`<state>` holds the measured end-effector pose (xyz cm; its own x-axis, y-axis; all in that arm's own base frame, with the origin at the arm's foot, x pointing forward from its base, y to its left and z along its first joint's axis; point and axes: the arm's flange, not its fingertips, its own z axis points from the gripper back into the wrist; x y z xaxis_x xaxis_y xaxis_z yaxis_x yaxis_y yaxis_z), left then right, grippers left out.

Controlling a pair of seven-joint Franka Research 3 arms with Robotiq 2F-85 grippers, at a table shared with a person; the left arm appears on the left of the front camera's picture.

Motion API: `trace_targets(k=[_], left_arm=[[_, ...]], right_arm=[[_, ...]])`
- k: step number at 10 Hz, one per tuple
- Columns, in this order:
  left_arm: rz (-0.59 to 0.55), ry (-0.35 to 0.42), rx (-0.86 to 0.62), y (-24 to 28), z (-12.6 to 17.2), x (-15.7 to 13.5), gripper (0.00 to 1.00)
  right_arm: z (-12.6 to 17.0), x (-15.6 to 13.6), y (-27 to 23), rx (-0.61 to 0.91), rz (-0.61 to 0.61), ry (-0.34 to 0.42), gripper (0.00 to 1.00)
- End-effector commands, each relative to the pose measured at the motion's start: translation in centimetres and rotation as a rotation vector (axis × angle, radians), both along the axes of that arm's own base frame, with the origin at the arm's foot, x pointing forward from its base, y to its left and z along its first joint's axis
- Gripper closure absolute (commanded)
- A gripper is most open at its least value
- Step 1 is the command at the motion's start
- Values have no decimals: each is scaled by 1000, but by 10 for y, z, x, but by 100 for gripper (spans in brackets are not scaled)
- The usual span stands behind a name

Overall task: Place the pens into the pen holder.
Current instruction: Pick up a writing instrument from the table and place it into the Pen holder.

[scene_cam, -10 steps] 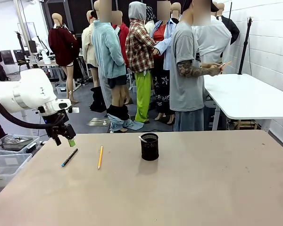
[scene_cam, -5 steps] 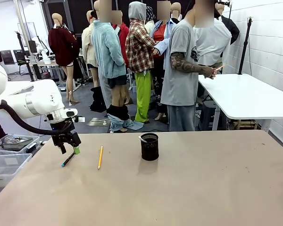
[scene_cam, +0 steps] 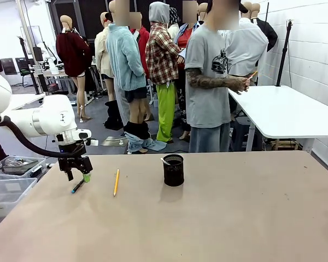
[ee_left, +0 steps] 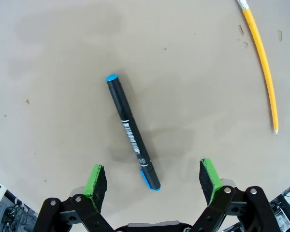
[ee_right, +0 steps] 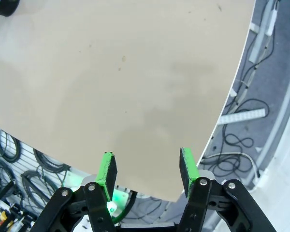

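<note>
A black pen with blue ends (scene_cam: 76, 186) (ee_left: 132, 131) lies flat on the tan table at the left. My left gripper (scene_cam: 76, 173) (ee_left: 153, 173) hangs open just above it, and the pen's near end sits between the green pads (ee_left: 97, 178) without touching them. A yellow-orange pencil (scene_cam: 116, 182) (ee_left: 262, 63) lies a little to the right. The black mesh pen holder (scene_cam: 173, 170) (ee_right: 2, 6) stands upright mid-table with a silver-white pen (scene_cam: 164, 161) sticking out of it. My right gripper (ee_right: 147, 163) is open over bare table near an edge, holding nothing.
The table (scene_cam: 235, 218) is bare to the right of the holder. Grey bins (scene_cam: 11, 174) sit beyond its left edge. A person (scene_cam: 210, 82) stands past the far side beside a white table (scene_cam: 284, 112). Cables (ee_right: 241, 121) lie on the floor past the edge.
My left arm has come down, so the open gripper now hangs just over the black pen. The person behind the table has turned and shifted left.
</note>
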<state>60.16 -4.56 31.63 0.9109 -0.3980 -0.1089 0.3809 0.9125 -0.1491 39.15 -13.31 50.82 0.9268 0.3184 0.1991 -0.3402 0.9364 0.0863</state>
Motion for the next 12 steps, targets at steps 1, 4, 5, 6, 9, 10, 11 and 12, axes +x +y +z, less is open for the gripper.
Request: trace_targets(k=[1,4,5,6,9,10,11,12], left_arm=[[2,-14,11,-8,-1,0,0],[-5,1,-2,-6,-1,0,0],[9,-12,15,-5,-7,8,0],[12,-7,22,-7,-16,14,0],[44,-32,79,-9,-25,18,0],[42,-51,89,-9,-23,17,13],[49,-53,122,-10,-21,15,33],[51,-71,148,-14,-15,10,52]], right_arm=[[-4,0,0,-9,1,-9,34],[-4,0,0,-9,1,-9,34],[-4,0,0,-9,1,-9,34],[-4,0,0,-9,1,-9,34],[-4,0,0,-9,1,-9,34],[-4,0,0,-9,1,-9,34],[-4,0,0,-9,1,-9,34],[-4,0,0,-9,1,-9,34]])
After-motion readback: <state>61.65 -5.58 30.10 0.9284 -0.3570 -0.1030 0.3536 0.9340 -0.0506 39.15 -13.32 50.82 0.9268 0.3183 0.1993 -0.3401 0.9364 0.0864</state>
